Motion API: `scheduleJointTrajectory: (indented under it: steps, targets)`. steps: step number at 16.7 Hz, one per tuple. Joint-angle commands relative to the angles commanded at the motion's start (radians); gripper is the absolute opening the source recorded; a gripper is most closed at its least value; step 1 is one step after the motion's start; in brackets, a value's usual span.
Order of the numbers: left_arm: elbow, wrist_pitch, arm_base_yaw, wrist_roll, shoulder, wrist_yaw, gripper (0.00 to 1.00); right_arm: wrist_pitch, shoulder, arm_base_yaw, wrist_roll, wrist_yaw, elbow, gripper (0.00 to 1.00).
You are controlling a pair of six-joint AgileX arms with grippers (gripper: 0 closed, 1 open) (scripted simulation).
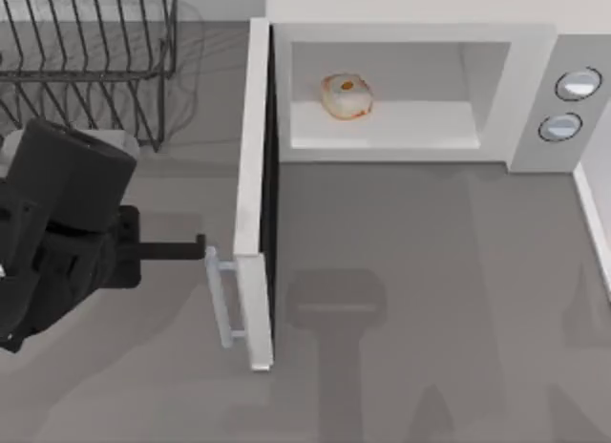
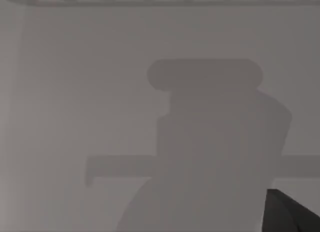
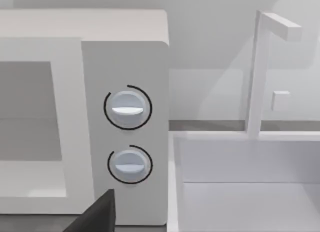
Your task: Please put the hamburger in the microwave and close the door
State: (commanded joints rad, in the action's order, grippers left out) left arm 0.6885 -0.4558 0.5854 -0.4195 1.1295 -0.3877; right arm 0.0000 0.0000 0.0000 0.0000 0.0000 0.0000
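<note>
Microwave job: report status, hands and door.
Left hand at the door handle, outer side. Hamburger inside the microwave; door wide open. Dish rack behind the left arm, off the door's closing path.

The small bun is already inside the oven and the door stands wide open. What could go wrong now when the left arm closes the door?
1. The left gripper sits at the pale bar handle on the flat white door; its tip may slip off.
2. The small cream hamburger with orange patches lies in the large white microwave; a slam might jolt it.
3. The dark wire rack stands near the left arm.
</note>
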Motion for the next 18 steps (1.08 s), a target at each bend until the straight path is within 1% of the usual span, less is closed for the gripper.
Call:
scheduleJointTrajectory:
  steps: [5,8,12,13,14,16,18]
  targets:
    - [-0.145,0.265,0.0,0.003,0.058,0.001,0.0,0.0,0.0,0.0,0.0,0.0,0.0,1.0]
    - [-0.227,0.363,-0.002,0.005,0.097,0.001,0.0,0.0,0.0,0.0,0.0,0.0,0.0,1.0]
    - [-0.24,0.376,-0.002,0.006,0.105,0.002,0.0,0.0,0.0,0.0,0.0,0.0,0.0,1.0]
    - [-0.166,0.362,0.048,0.002,0.061,0.011,0.0,0.0,0.0,0.0,0.0,0.0,0.0,1.0]
    - [-0.164,0.36,0.051,0.0,0.064,0.009,0.0,0.0,0.0,0.0,0.0,0.0,0.0,1.0]
    - [-0.133,0.351,0.085,-0.029,0.099,-0.019,0.0,0.0,0.0,0.0,0.0,0.0,0.0,1.0]
    - [-0.072,0.342,0.15,-0.088,0.17,-0.065,0.0,0.0,0.0,0.0,0.0,0.0,0.0,1.0]
